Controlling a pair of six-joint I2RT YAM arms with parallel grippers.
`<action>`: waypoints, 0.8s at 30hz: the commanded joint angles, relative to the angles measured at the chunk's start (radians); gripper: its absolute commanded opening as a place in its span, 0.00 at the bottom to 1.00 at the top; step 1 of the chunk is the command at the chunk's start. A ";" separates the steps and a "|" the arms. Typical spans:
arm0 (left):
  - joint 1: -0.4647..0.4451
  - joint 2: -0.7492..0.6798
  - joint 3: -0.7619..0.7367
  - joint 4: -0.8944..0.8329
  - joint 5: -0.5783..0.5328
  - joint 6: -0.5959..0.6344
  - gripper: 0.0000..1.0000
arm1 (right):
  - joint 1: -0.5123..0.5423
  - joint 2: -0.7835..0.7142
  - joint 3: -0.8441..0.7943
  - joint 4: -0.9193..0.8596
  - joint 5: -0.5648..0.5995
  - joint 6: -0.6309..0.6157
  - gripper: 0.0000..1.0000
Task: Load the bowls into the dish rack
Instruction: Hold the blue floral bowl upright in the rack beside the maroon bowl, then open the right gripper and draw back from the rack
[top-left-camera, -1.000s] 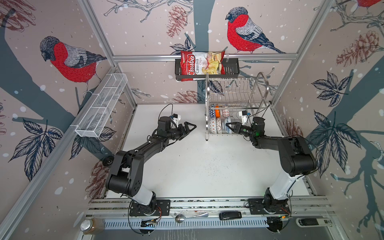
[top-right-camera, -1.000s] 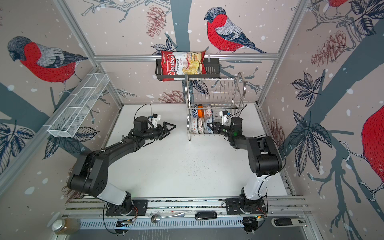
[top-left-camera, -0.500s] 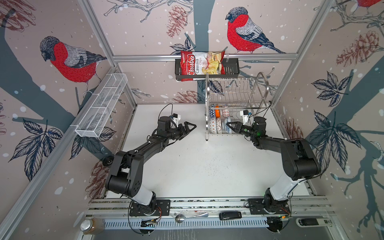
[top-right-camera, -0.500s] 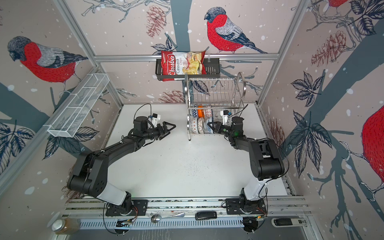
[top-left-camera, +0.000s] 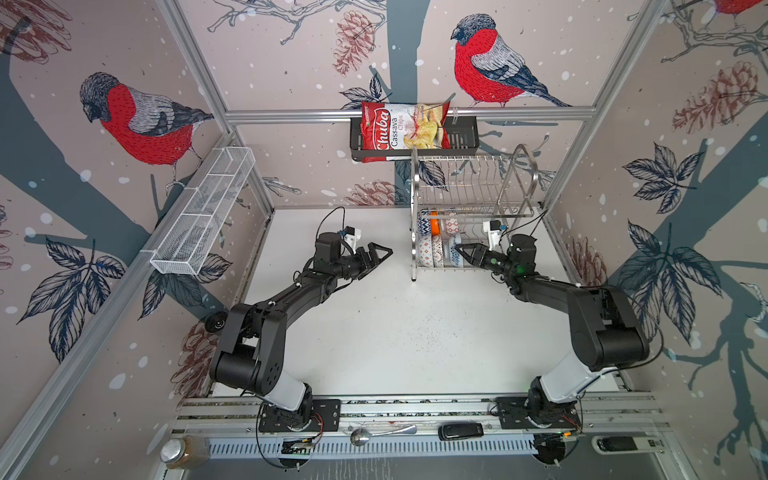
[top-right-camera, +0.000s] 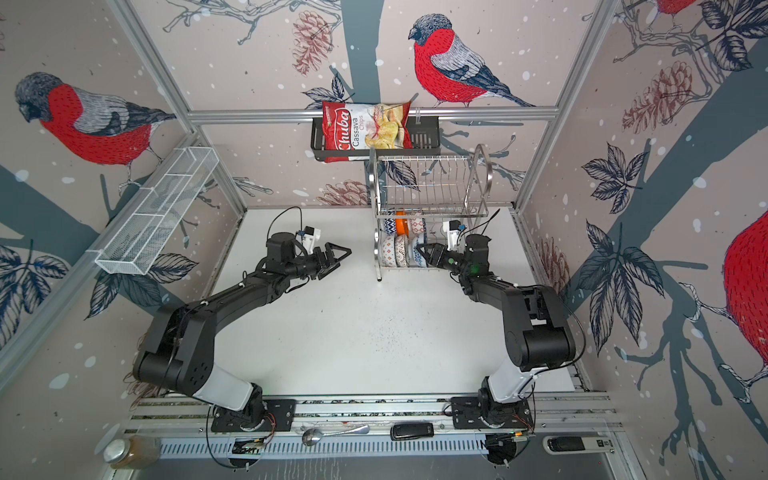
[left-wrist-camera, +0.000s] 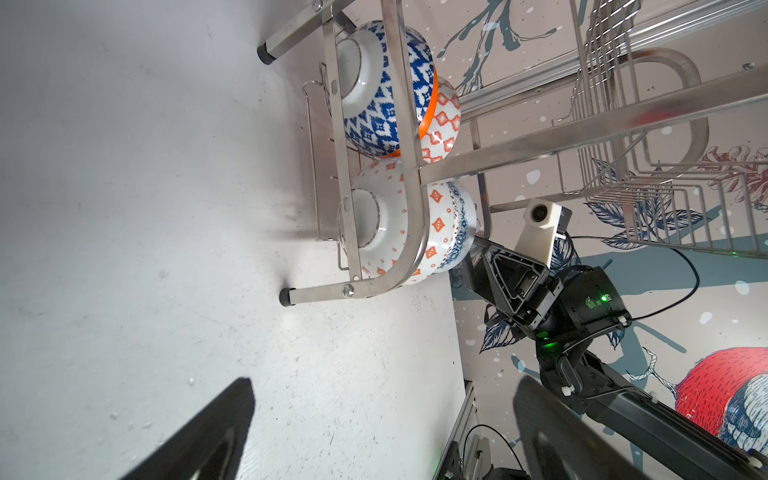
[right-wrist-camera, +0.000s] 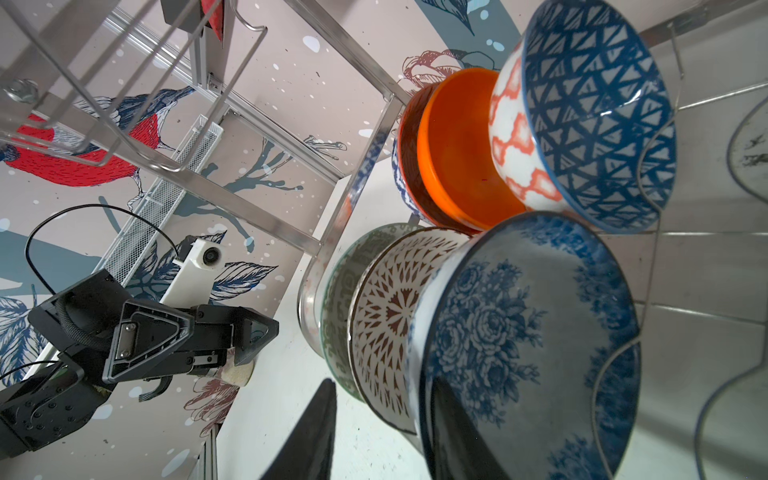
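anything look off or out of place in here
Nothing spilled or broken. The bowls stand on edge in two rows on the lower shelf of the dish rack, none toppled. The only strays are a spoon, a jar and two small devices by the front rail.

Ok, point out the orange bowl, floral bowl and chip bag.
orange bowl (right-wrist-camera: 453, 166), right wrist view, orange wall.
floral bowl (right-wrist-camera: 519, 332), right wrist view, inner face.
chip bag (top-left-camera: 399, 131), a top view, printed front.

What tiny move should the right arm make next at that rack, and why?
Probably draw the right gripper straight back from the dish rack. Its jaws stand apart across the rim of the blue-floral bowl, which already sits on edge in the lower tier beside the other bowls.
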 joint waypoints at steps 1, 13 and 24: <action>0.000 -0.003 0.001 0.015 -0.004 0.016 0.98 | -0.001 -0.033 -0.004 -0.010 -0.005 -0.015 0.42; 0.000 -0.014 0.002 0.009 -0.009 0.024 0.98 | -0.024 -0.162 -0.069 -0.083 0.024 -0.049 0.55; 0.000 -0.025 0.008 -0.009 -0.023 0.045 0.97 | -0.083 -0.271 -0.117 -0.120 0.031 -0.051 0.65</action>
